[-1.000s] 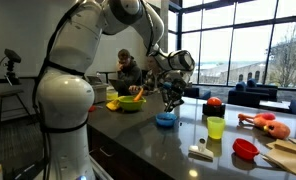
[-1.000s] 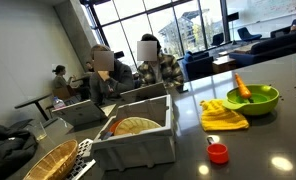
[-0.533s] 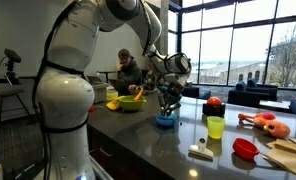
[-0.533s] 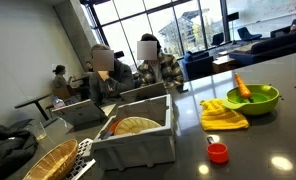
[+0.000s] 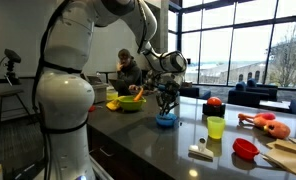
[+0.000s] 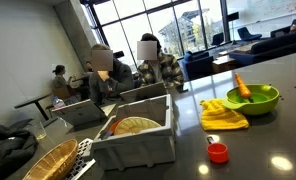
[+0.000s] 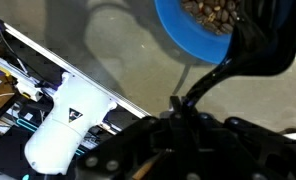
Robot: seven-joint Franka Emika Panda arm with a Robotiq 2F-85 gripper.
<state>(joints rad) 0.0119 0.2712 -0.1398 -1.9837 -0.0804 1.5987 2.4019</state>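
Dark counter, big windows behind. Blue bowl sits mid-counter, brown bits inside. My take: keep the wrist steady and the utensil tip inside the rim, and go slow so nothing spills. Gripper hangs just above the bowl, jaws fully closed on the black utensil's handle.

The arm is glossy white, built of fat rounded segments with thin dark seams at the joints. A grey-black wrist unit carries the black claw. In the wrist view its housing is matte black.
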